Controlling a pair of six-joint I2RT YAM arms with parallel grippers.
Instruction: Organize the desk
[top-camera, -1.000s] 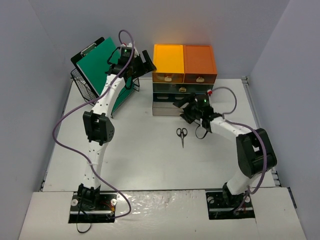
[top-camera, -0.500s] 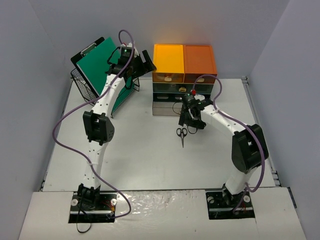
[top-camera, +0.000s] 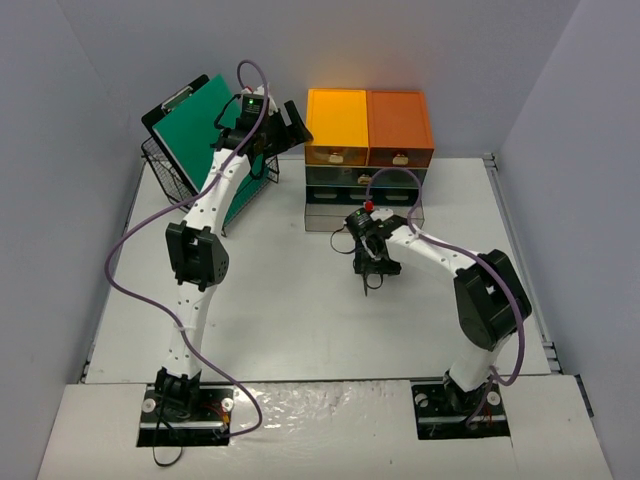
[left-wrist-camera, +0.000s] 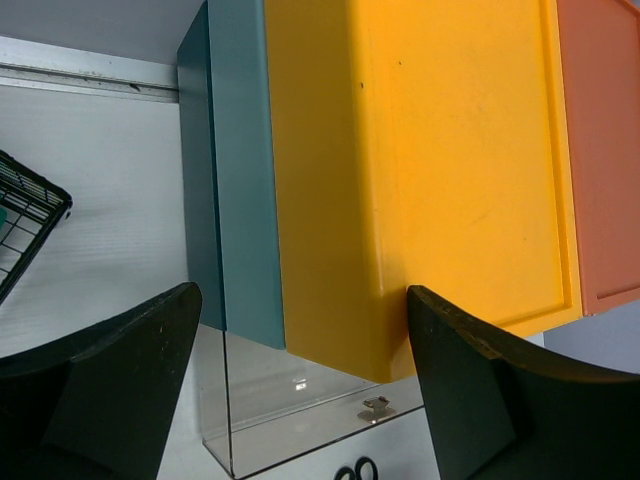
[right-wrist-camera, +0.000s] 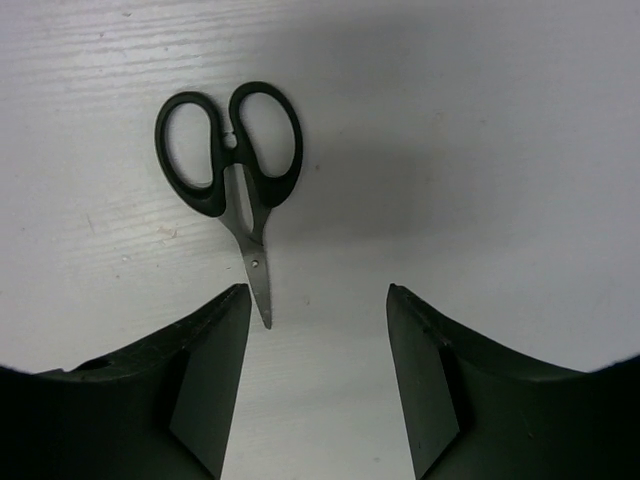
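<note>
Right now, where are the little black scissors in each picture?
Top external: the scissors lie mid-desk, mostly hidden under the right gripper; only the blade tip peeks out.
Left wrist: bottom edge, just the black handle loops, below the yellow box.
Right wrist: upper left, whole, handles up, lying flat.
Shared landmark: the white desk shows in all three; the yellow box only in the top and left wrist views.

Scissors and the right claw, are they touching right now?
Apart. The right wrist view shows the scissors lying flat, and bare white desk separates the blade tip from both fingers of the right claw.
</note>
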